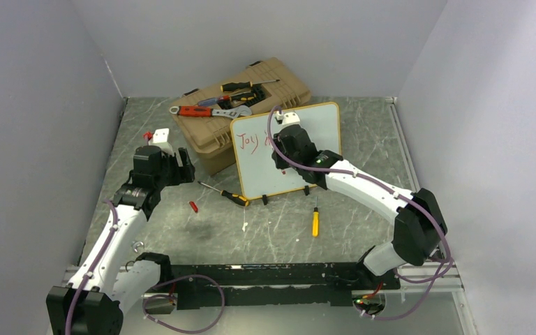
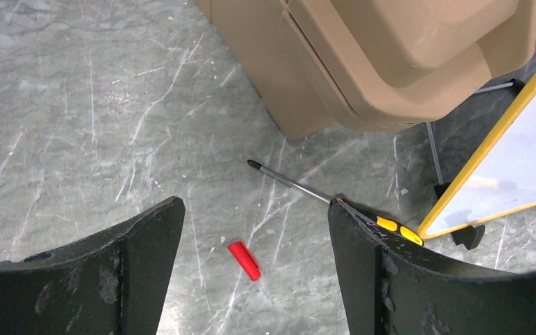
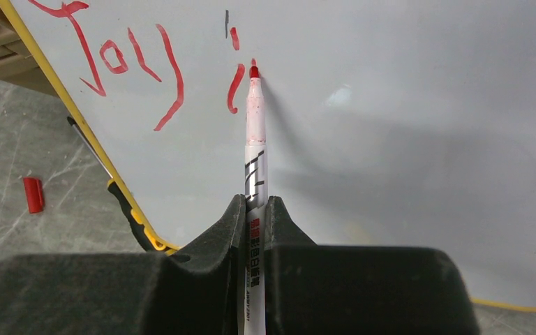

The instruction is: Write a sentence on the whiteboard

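Top view: the whiteboard (image 1: 321, 132) stands propped on the tabletop directly ahead of the right end effector (image 1: 277, 139), which is up against its face. The start of the sentence (image 1: 249, 142), a red "Joy", sits just to that end effector's left. The left end effector (image 1: 181, 167) hangs well apart, with a tan toolbox (image 1: 265, 84) beyond it. Neither grip can be read from here.

Left wrist view: the left end effector (image 2: 255, 206) is spread wide and empty. A red cap (image 2: 243, 260) lies below, between its fingers. A screwdriver (image 2: 293, 183) lies ahead of them, and the whiteboard's corner (image 2: 530, 153) is further right.

Only the right wrist view shows the grip: the right end effector (image 3: 255, 209) pinches a marker (image 3: 255, 139), its tip at or just off the board beside an "i". I judge one word done, the second barely begun, and most of the sentence left to write.
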Robot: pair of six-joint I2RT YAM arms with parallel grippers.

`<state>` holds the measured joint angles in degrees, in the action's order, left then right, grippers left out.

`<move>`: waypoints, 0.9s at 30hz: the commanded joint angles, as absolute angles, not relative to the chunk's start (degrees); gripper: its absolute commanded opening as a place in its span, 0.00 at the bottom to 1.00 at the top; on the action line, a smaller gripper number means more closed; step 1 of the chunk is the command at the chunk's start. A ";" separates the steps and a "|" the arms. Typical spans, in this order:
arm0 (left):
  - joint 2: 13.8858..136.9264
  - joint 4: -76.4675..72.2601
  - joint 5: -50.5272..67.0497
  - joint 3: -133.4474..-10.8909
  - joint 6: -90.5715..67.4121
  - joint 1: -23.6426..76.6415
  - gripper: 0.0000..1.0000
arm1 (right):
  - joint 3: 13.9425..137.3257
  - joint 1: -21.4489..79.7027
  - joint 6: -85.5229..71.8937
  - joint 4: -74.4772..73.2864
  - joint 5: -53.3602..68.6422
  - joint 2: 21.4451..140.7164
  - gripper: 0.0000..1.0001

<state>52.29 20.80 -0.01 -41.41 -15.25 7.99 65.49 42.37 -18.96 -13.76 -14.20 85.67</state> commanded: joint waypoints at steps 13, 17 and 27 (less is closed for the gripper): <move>51.44 19.16 0.16 -41.04 -14.78 8.35 0.81 | 65.94 41.05 -20.36 -13.32 -19.30 84.91 0.00; 51.33 19.22 0.18 -41.02 -14.86 8.35 0.81 | 65.58 40.87 -20.64 -13.36 -19.33 84.59 0.00; 51.24 19.28 0.40 -41.04 -14.99 8.35 0.81 | 63.96 40.96 -21.58 -14.01 -18.41 83.65 0.00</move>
